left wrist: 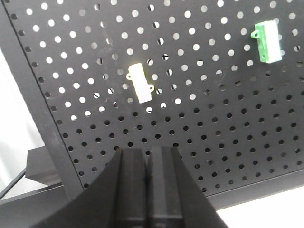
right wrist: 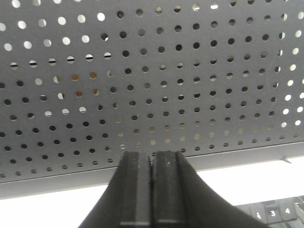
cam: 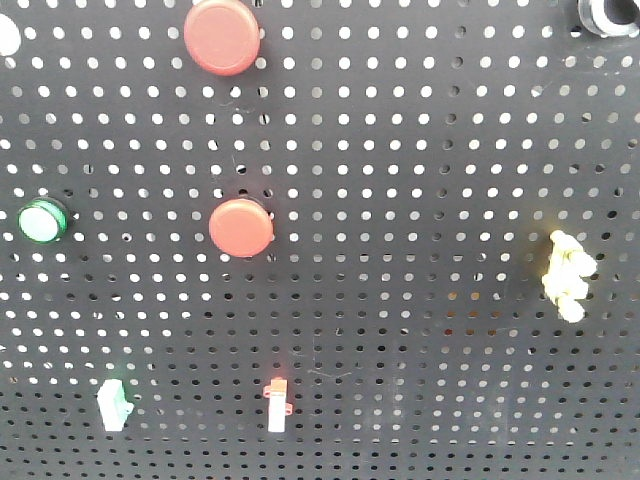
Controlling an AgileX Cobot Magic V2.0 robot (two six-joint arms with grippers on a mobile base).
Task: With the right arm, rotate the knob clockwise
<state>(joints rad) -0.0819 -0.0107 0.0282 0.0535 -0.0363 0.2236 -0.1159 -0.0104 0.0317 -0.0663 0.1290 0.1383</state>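
— Where is the knob (cam: 606, 16)?
— At the top right corner of the perforated worktop (cam: 400, 150), cut off by the picture's edge. It sits well apart from the two red discs (cam: 222, 36) and the green button (cam: 43, 220).
— And the right claw (right wrist: 152, 159)?
— Pressed together, facing a stretch of worktop near its edge.
— The left claw (left wrist: 147, 156)?
— Pressed together too, below a white block (left wrist: 141, 83), with a green block (left wrist: 266, 42) farther along.

Two red discs (cam: 221, 36) (cam: 241, 227); one green round button (cam: 42, 220); one black knob (cam: 605, 14); one yellowish toggle cluster (cam: 568, 275); two small white blocks (cam: 114, 405) (cam: 277, 405), one green-backed, one red-tipped; one perforated black board (cam: 430, 140).
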